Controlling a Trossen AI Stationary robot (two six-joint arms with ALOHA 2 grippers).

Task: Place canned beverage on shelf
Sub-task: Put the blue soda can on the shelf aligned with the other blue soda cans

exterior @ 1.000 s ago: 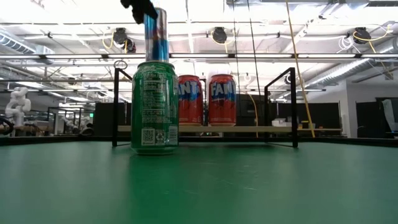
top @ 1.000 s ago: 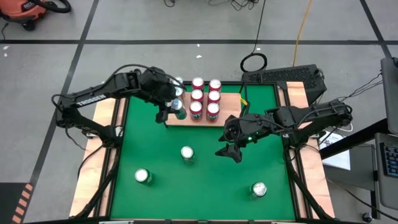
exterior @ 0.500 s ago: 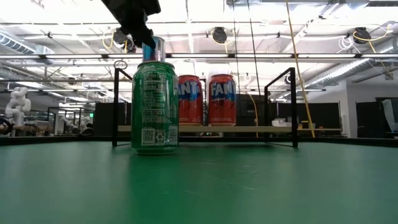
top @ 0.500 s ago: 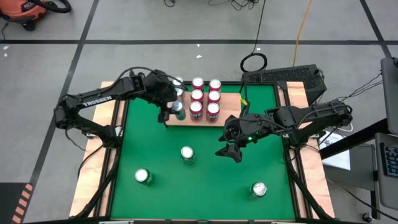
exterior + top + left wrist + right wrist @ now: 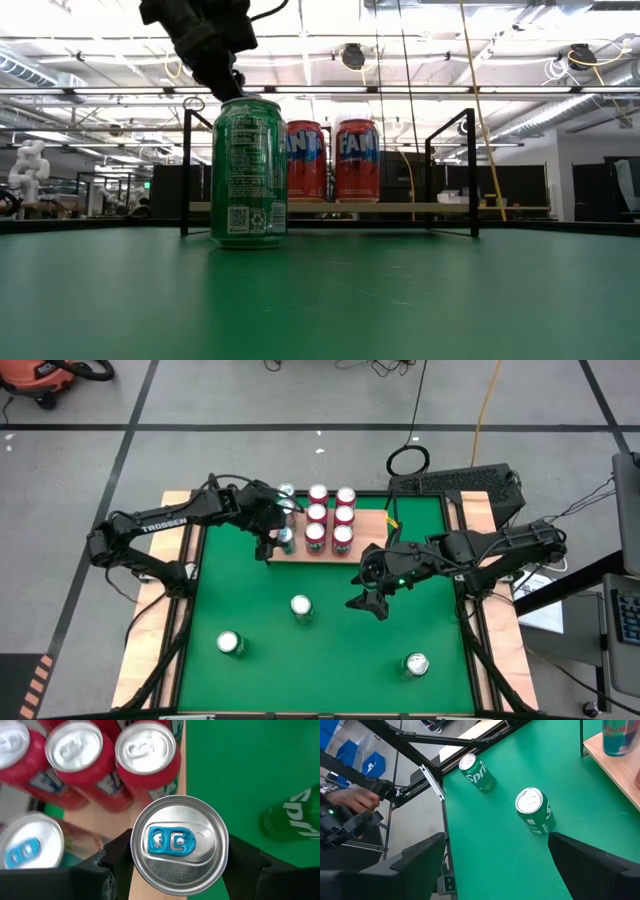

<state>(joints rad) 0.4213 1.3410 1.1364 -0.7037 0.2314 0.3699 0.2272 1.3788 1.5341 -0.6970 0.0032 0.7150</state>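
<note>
Left tool [image 5: 177, 865] grips a slim can [image 5: 179, 844] over the shelf [image 5: 365, 542], not yet released; six red cans [image 5: 331, 517] shelved; right tool [image 5: 366, 600] open, idle; three green cans [image 5: 301, 606] remain on the desk.

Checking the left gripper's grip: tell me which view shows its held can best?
Left wrist view: the blue-tabbed can sits between the left gripper's fingers. High view shows it small at the shelf; low view hides it behind the Sprite can.
</note>
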